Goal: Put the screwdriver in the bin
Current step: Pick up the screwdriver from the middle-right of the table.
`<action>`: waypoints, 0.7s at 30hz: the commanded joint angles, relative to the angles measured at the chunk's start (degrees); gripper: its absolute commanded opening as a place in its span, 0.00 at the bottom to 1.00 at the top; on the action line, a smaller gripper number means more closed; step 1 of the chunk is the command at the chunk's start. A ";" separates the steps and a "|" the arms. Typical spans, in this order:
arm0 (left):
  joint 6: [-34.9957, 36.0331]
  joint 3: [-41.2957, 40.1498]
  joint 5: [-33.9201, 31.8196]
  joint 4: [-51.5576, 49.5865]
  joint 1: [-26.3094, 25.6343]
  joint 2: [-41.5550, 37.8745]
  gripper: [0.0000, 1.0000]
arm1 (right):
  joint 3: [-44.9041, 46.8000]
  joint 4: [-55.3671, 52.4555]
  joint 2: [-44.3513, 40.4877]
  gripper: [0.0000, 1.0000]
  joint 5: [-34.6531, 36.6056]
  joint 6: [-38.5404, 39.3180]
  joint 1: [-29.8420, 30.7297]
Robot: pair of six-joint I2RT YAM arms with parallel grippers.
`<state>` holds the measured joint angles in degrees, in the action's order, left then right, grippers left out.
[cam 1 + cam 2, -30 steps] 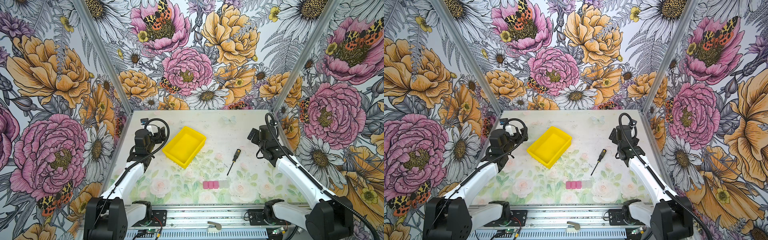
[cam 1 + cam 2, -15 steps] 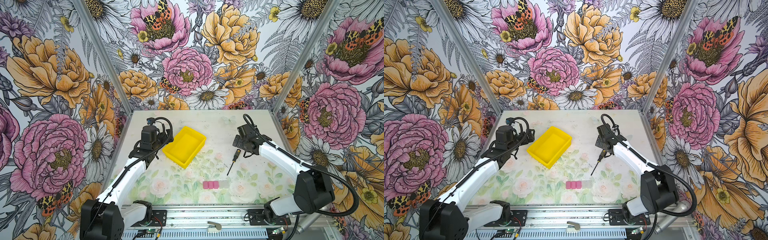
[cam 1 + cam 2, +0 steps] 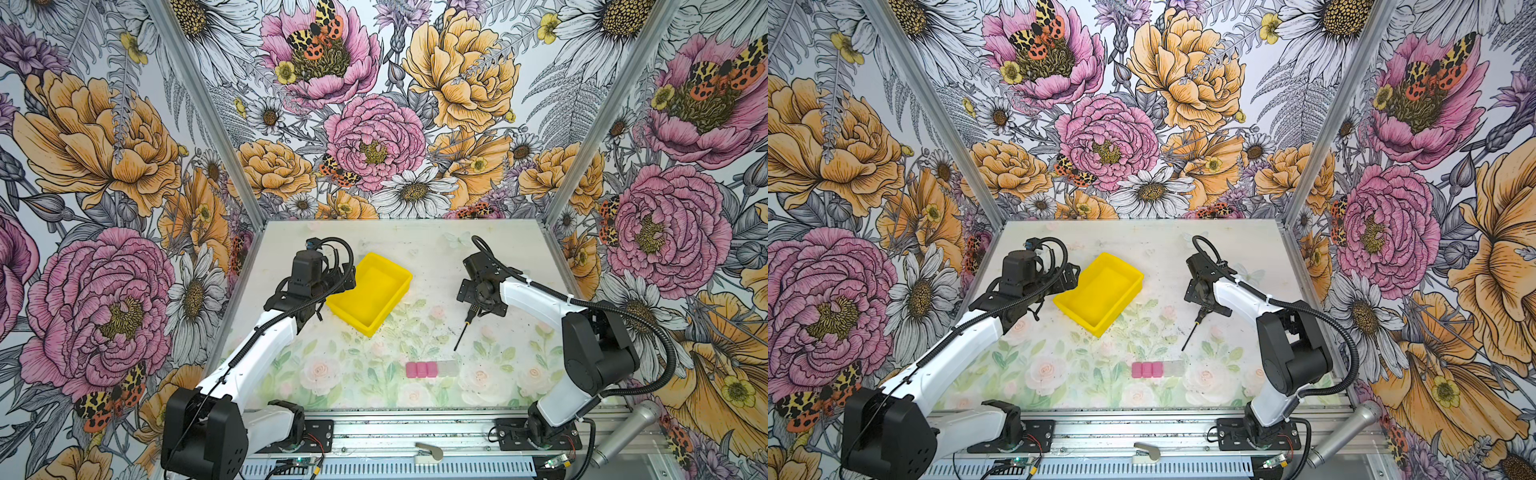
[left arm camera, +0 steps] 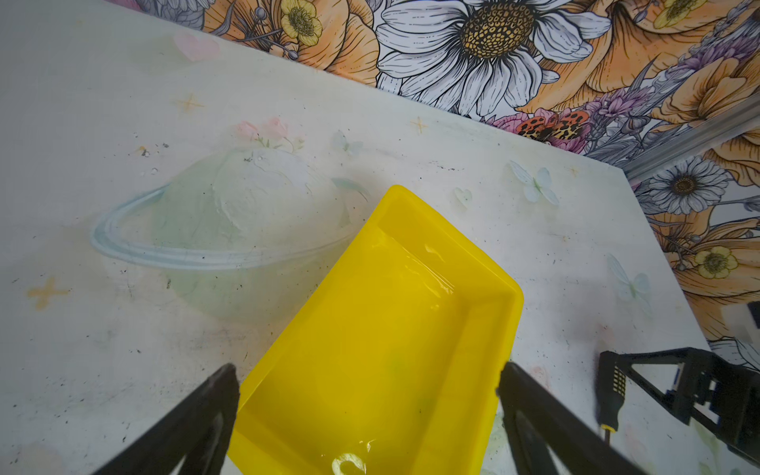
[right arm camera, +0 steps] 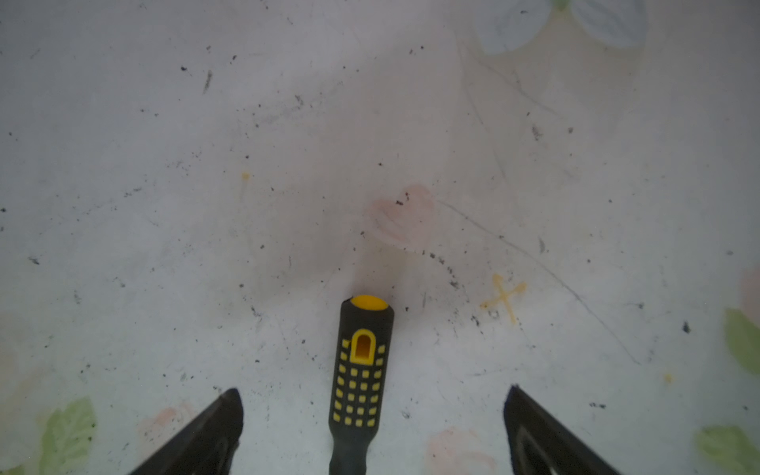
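**Lining up the pickup: nothing gripped yet**

My right fingers (image 5: pixel 205 432) stand wide apart, one on each side of the small slim screwdriver with a black and yellow handle and a thin dark metal shaft (image 5: pixel 361 378). Neither finger touches the handle in the right wrist view. The screwdriver lies flat on the desk (image 3: pixel 415 257). In both top views its handle end sits under the right wrist and its shaft (image 3: pixel 1190 334) points toward the near edge.

My left fingers (image 4: pixel 197 423) are apart too, with one end of the shallow rectangular bright yellow plastic bin (image 4: pixel 370 349) between them. They sit right at its walls, but I cannot tell whether they press on it or only hover close. The bin rests on the desk at an angle, and as far as I can see nothing lies in it.

Bin (image 3: pixel 390 309) and screwdriver (image 3: pixel 464 330) are well apart, with bare desk between them. A short row of pink and clear blocks (image 3: pixel 432 369) sits nearer the front, clear of both.

As I judge it, the task is at an early stage, with only the approach made. I have yet to close on the handle, lift, carry the tool across to the bin and let go inside it.
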<state>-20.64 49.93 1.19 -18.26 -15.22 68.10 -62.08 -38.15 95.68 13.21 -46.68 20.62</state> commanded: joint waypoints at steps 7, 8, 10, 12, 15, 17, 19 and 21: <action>-0.43 -0.80 1.01 -1.26 -1.56 -3.43 0.99 | 1.89 4.58 3.97 0.91 -2.06 0.07 -0.17; -0.44 -0.89 1.05 -1.49 -1.64 -3.61 0.99 | 2.40 5.08 4.16 0.90 -2.26 -0.04 -0.31; -0.46 -1.04 1.01 -1.76 -1.72 -3.87 0.99 | 3.08 5.91 4.48 0.87 -2.45 0.00 -0.36; -0.63 -1.25 0.94 -1.94 -1.81 -4.06 0.99 | 3.58 6.16 4.61 0.84 -2.37 0.17 -0.43; -1.19 -1.93 0.44 -1.94 -2.15 -4.52 0.99 | 4.31 6.40 4.53 0.78 -2.27 0.27 -0.49; -1.57 -2.36 0.22 -1.95 -2.26 -4.62 0.99 | 4.97 6.66 4.35 0.73 -2.31 0.20 -0.45; -1.79 -2.60 -0.03 -1.91 -2.49 -4.60 0.99 | 5.44 6.83 4.17 0.64 -2.01 0.26 -0.48; -1.77 -2.78 -0.20 -1.95 -2.66 -4.49 0.99 | 6.08 6.99 4.08 0.58 -1.72 0.29 -0.44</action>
<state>-21.19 48.10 1.15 -19.73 -17.39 64.58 -57.08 -32.47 99.85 11.14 -46.37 20.56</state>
